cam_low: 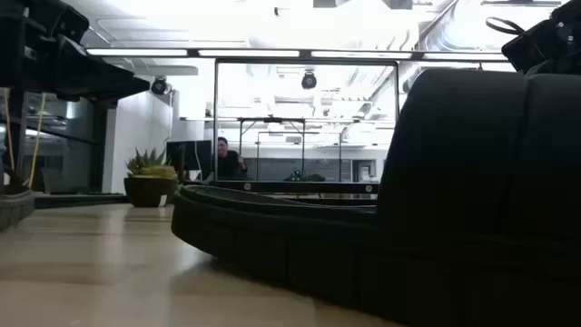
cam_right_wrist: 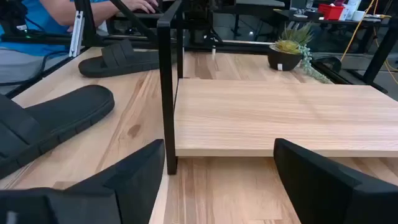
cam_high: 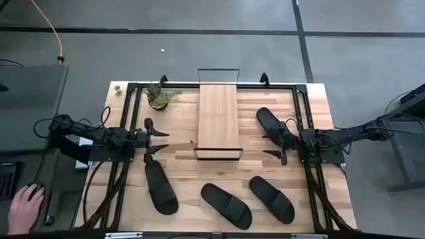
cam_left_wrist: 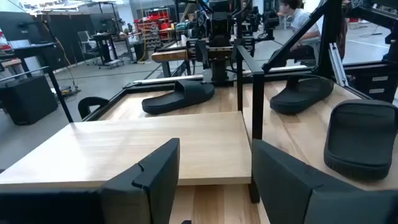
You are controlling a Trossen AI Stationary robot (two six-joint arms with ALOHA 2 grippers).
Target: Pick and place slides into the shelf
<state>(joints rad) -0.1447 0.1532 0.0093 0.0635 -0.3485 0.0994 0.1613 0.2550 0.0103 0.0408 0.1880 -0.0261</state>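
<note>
Because the shelf [cam_high: 218, 113] stands at the middle of the table [cam_high: 186, 199], we place every other item relative to it. The shelf is a narrow light-wood plank with black wire rails at its two short ends, and its top carries nothing. We see the left arm [cam_high: 86, 138] reaching in from the shelf's left side and the right arm [cam_high: 352, 136] reaching in from its right side.

We count four slides, all resting on the table and none on the shelf. The first slide [cam_high: 160, 187] lies to the left of the shelf's near end, just below the left tool. The second slide [cam_high: 226, 205] lies in front of the shelf's near end. The third slide [cam_high: 271, 198] lies in front and to the right of the shelf. The fourth slide [cam_high: 270, 121] lies beside the shelf's right long edge, touching or just under the right tool; we cannot tell which.

The left tool [cam_high: 159, 143] sits near the shelf's near left corner, pointing toward it. Its fingers [cam_left_wrist: 149, 177] stand apart and hold nothing. The right tool [cam_high: 277, 145] sits near the shelf's near right corner. Its fingers [cam_right_wrist: 134, 174] also stand apart and hold nothing.

A small potted plant [cam_high: 159, 97] stands beside the shelf's far left corner. A person's hand [cam_high: 25, 206] rests on a side desk well to the left of the shelf.
</note>
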